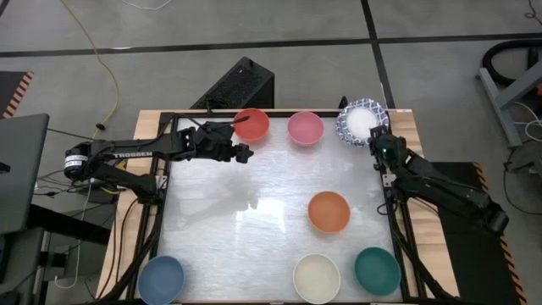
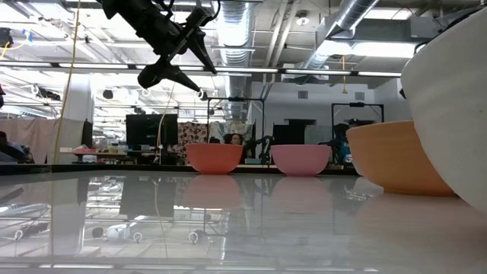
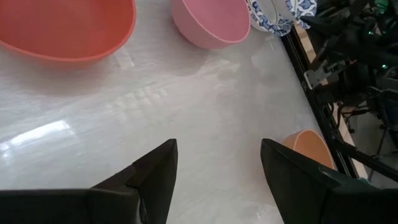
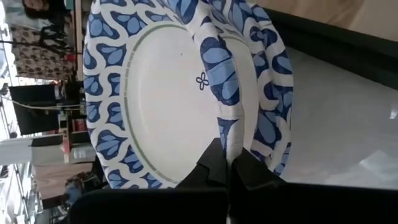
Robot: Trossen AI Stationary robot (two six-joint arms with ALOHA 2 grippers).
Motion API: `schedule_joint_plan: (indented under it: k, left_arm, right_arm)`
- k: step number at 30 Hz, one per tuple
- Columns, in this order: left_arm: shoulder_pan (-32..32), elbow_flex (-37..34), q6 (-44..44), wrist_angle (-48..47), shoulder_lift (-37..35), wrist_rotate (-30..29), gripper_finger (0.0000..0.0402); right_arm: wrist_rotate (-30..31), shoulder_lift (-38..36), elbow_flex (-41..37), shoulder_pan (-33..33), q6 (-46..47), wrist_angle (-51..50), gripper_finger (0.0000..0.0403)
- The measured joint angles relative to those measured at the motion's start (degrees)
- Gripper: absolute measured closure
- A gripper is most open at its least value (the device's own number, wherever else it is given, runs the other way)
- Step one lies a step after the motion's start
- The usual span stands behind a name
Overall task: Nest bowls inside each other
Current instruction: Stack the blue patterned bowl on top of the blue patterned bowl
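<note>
Several white bowls with blue patterned rims sit nested at the table's far right corner. My right gripper is at their near side, shut on the top one's rim. A red bowl and a pink bowl stand along the far edge. An orange bowl is right of centre. Blue, cream and teal bowls line the near edge. My left gripper hangs open above the table just near of the red bowl, with nothing between its fingers. My right gripper pinches the top patterned bowl's rim between its two fingertips, on the side toward the table's near right. The fingers come slanting down from the near right. The bowl lies tipped in the other patterned bowls, its rim standing off theirs.
Between the far and near rows, the middle and left of the white tabletop hold no bowls. A black box sits beyond the far edge. The table frame's rails run along the right side, beside my right arm.
</note>
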Motion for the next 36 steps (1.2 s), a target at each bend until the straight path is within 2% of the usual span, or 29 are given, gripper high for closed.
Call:
schedule_joint_plan:
  k: [10,18,26,36]
  left_arm:
    - [0.02,0.0,0.0,0.0,0.0,-0.07,0.0182]
    - [0.02,0.0,-0.01,0.0,0.0,-0.09,0.0182]
    - [0.02,0.0,-0.01,0.0,0.0,-0.13,0.0182]
    - [0.02,0.0,-0.02,0.02,0.0,-0.09,0.0182]
  right_arm:
    - [0.85,5.35,0.0,-0.04,0.84,0.85,0.0399]
    - [1.51,12.23,0.0,-0.04,1.81,7.14,0.0398]
    - [0.53,14.33,0.0,-0.02,1.9,7.82,0.0398]
    - [0.05,14.12,0.0,0.11,1.92,8.79,0.0351]
